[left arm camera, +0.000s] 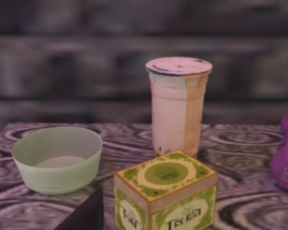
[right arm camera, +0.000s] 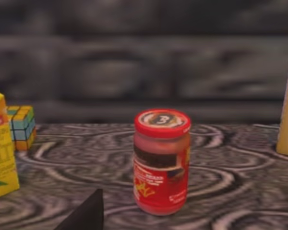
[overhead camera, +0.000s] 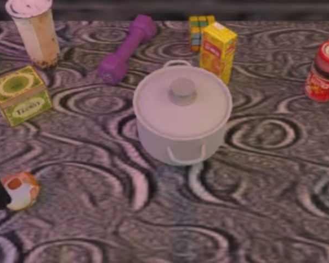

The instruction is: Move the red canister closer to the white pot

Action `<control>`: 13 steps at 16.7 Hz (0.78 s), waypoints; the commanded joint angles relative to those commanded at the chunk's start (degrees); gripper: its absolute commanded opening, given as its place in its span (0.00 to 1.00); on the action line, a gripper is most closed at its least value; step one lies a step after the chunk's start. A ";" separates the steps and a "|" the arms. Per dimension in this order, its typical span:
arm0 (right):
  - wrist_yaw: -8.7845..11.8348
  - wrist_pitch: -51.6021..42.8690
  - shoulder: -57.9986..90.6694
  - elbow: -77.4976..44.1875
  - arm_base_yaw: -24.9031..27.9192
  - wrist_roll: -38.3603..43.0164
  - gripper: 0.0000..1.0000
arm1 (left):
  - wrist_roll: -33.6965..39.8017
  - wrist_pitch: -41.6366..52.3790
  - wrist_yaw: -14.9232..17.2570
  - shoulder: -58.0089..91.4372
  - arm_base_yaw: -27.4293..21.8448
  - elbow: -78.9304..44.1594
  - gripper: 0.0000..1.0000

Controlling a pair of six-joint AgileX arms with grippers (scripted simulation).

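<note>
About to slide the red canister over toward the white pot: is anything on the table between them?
Nothing visible. The red canister stands upright at the table's right edge, and bare table lies between it and the white pot. The yellow carton stands behind that line, near the pot's far right side.

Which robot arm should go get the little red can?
Probably the right arm. The red canister stands at the table's right edge, straight ahead in the right wrist view, right of the white pot. The left wrist view shows other things instead.

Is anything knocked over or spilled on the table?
No, nothing stands out. The red canister stands upright at the table's right edge, apart from the white pot, whose lid sits squarely on. The beige cylinder is upright too.
</note>
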State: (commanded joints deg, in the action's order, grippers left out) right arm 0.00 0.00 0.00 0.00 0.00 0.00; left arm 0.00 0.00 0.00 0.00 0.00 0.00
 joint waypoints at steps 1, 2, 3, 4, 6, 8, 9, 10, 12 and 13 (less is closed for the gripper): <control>0.00 0.00 0.00 0.00 0.00 0.00 1.00 | 0.00 0.00 0.00 0.00 0.00 0.00 1.00; 0.00 0.00 0.00 0.00 0.00 0.00 1.00 | 0.00 0.00 0.00 0.00 0.00 0.00 1.00; -0.08 -0.22 0.46 -0.54 -0.09 -0.09 1.00 | 0.00 0.00 0.00 0.00 0.00 0.00 1.00; -0.21 -0.69 1.42 -1.62 -0.25 -0.26 1.00 | 0.00 0.00 0.00 0.00 0.00 0.00 1.00; -0.58 -2.44 4.87 -5.35 -0.70 -0.83 1.00 | 0.00 0.00 0.00 0.00 0.00 0.00 1.00; -0.91 -5.49 10.56 -11.17 -1.18 -1.67 1.00 | 0.00 0.00 0.00 0.00 0.00 0.00 1.00; -1.03 -7.42 14.05 -14.64 -1.39 -2.17 1.00 | 0.00 0.00 0.00 0.00 0.00 0.00 1.00; -1.09 -9.58 17.93 -18.47 -1.57 -2.71 1.00 | 0.00 0.00 0.00 0.00 0.00 0.00 1.00; -1.07 -14.65 26.87 -27.16 -1.81 -3.92 1.00 | 0.00 0.00 0.00 0.00 0.00 0.00 1.00; -0.99 -17.48 31.83 -31.98 -1.89 -4.57 1.00 | 0.00 0.00 0.00 0.00 0.00 0.00 1.00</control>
State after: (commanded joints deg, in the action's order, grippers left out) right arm -0.99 -17.48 31.83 -31.98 -1.89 -4.57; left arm 0.00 0.00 0.00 0.00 0.00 0.00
